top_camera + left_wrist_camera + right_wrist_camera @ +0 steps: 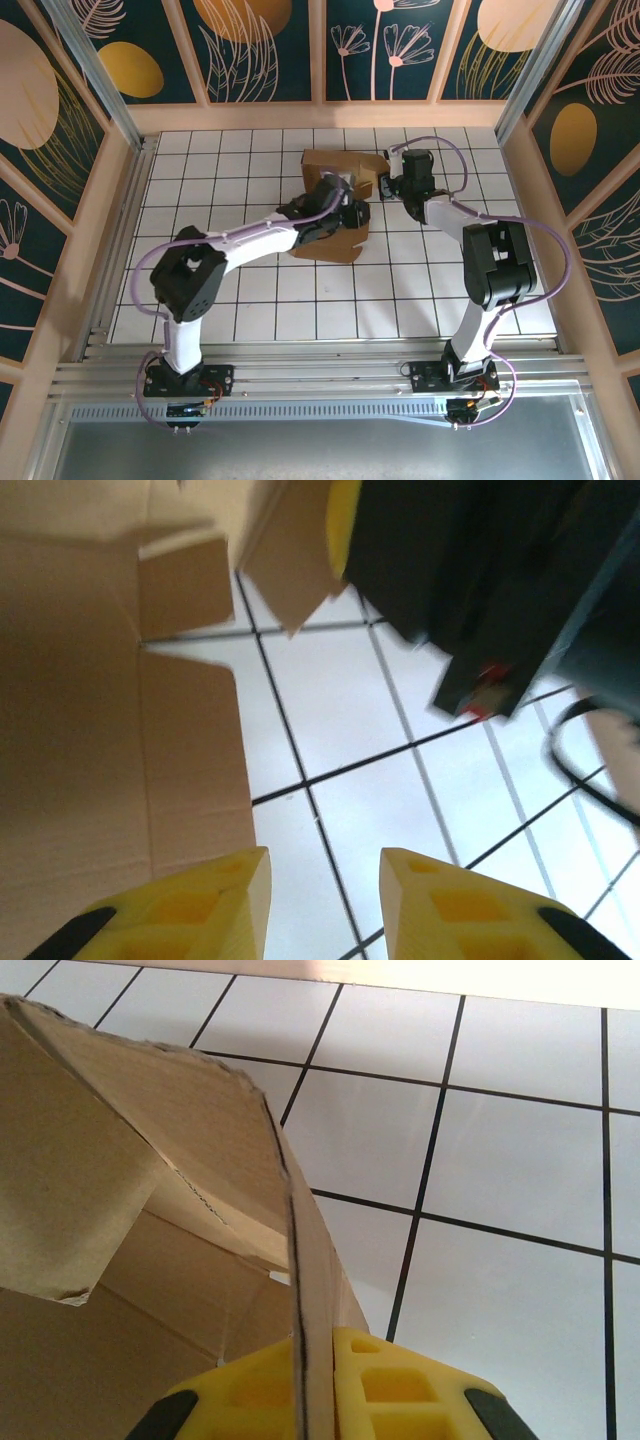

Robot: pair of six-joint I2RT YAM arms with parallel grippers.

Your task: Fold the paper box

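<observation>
The paper box (pixel 328 164) is a brown cardboard sheet, partly folded, lying at the middle back of the tiled table. My right gripper (pixel 388 186) is at its right edge and is shut on an upright flap; in the right wrist view the flap's edge (pixel 300 1260) runs straight between the yellow fingers (pixel 318 1365). My left gripper (pixel 352 214) reaches over the sheet's near part. In the left wrist view its yellow fingertips (pixel 325 870) stand apart over bare tile, with the cardboard (pixel 80 730) just to the left. Nothing is between them.
White tiles with dark grout (pixel 250 290) cover the table. Wooden rails and patterned walls (pixel 320 110) close it in at the back and sides. The right arm's black body (pixel 480 580) hangs close ahead of the left gripper.
</observation>
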